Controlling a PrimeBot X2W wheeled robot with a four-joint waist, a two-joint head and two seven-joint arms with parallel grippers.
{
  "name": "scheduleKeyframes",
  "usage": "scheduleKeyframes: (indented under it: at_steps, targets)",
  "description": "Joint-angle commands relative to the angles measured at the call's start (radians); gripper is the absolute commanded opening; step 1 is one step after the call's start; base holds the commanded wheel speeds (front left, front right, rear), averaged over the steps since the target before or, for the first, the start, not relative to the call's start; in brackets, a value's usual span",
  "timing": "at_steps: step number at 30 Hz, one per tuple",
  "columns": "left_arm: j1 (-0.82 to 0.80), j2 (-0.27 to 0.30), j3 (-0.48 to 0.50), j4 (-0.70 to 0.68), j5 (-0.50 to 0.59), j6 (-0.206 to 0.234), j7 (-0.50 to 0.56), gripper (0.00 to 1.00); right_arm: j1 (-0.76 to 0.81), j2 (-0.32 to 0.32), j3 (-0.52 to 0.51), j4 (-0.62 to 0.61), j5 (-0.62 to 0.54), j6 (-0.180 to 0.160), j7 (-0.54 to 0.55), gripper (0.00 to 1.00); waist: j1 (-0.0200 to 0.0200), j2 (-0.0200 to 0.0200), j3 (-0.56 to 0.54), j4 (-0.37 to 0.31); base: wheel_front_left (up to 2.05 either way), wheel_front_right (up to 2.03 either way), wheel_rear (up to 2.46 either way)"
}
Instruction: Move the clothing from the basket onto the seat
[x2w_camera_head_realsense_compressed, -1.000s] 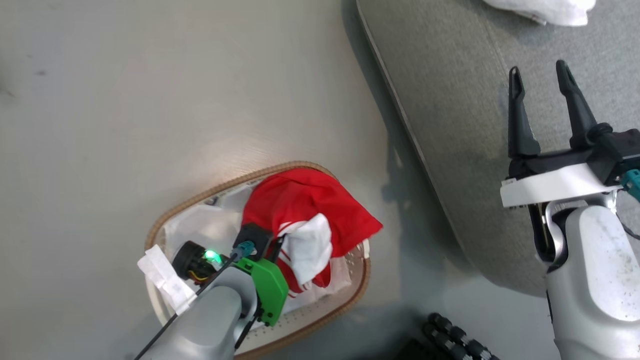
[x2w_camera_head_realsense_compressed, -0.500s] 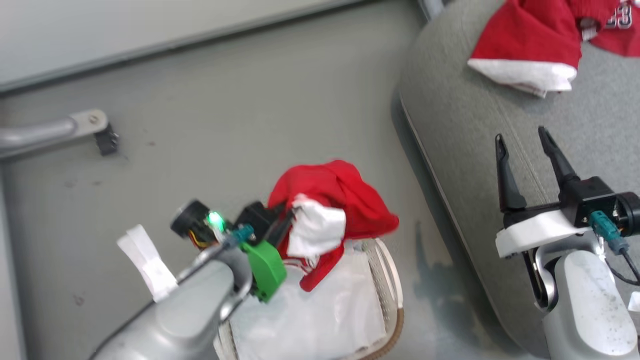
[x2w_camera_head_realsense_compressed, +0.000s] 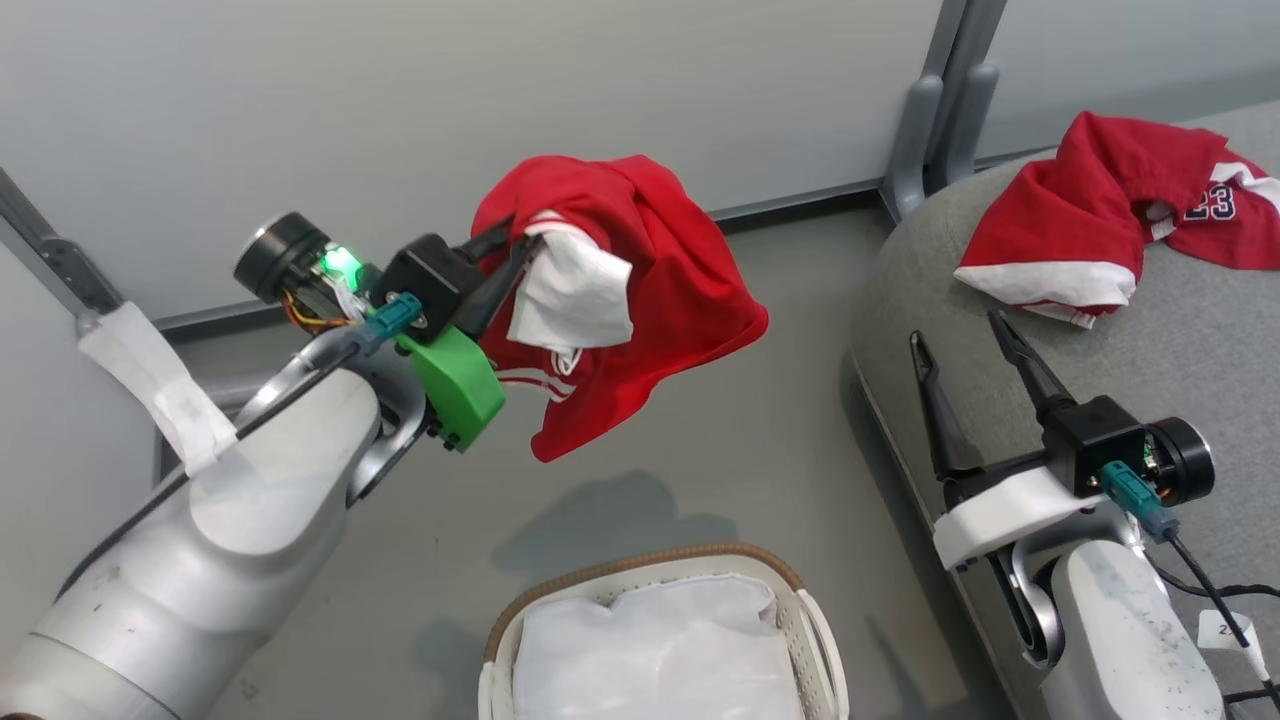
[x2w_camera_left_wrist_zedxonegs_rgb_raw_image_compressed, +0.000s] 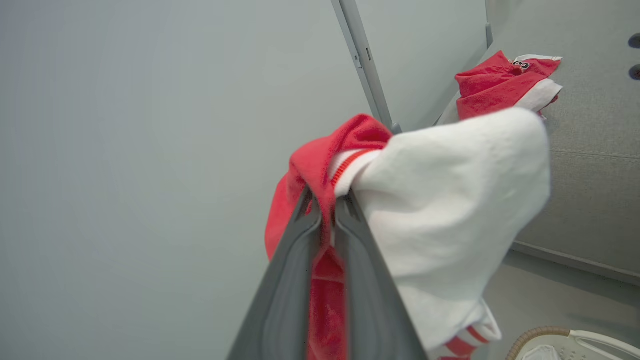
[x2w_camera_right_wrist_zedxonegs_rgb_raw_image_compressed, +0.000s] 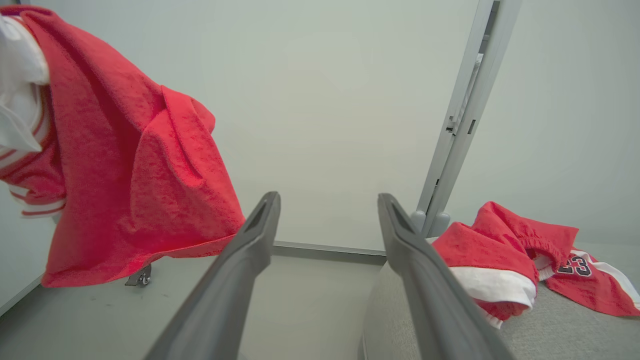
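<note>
1. The basket (x2w_camera_head_realsense_compressed: 640, 562) sits nearest, on the grey floor (x2w_camera_head_realsense_compressed: 760, 470), with its white liner (x2w_camera_head_realsense_compressed: 650, 650) lying crumpled inside.
2. Just right of the basket, the right gripper (x2w_camera_head_realsense_compressed: 955, 330) hovers over the near edge of the sofa (x2w_camera_head_realsense_compressed: 1150, 400). Its two fingers are spread wide and grip nothing.
3. Above the basket and a little to its left, the left gripper (x2w_camera_head_realsense_compressed: 522, 238) is pinched tight on a red garment (x2w_camera_head_realsense_compressed: 680, 270) (a white cuff and thin white stripes face the head camera). The cloth hangs in the air, well clear of the basket's rim.
4. Further from the basket, up and to the right, a second red garment (x2w_camera_head_realsense_compressed: 1080, 220) lies bunched on the sofa, with a white band along its near edge and a printed number on its right side.
5. Farthest from the basket is a pale wall (x2w_camera_head_realsense_compressed: 500, 90), with a grey post (x2w_camera_head_realsense_compressed: 935, 110) standing at the sofa's far corner.
</note>
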Motion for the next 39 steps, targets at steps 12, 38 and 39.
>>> scheduleKeyframes:
  at_steps: [12, 38, 39]
  targets:
    - [-0.115, 0.025, 0.020, -0.057, -0.012, -0.002, 0.002, 0.00, -0.059, -0.004, 0.151, 0.030, 0.019, -0.001, 0.000, 1.00, 0.0001, 0.0000, -0.078, 0.034, 0.00, 0.00, 0.00]
    - [-0.082, -0.010, -0.069, -0.197, -0.045, -0.002, 0.003, 0.00, -0.497, -0.077, 0.575, 0.486, 0.195, -0.001, 0.000, 0.32, 0.0001, 0.0000, -0.082, 0.109, 0.00, 0.00, 0.00]
    - [-0.074, -0.009, -0.068, -0.193, -0.052, 0.000, 0.000, 0.00, -0.504, -0.084, 0.596, 0.475, 0.217, -0.001, 0.000, 0.17, 0.0001, 0.0000, -0.082, 0.108, 0.00, 0.00, 0.00]
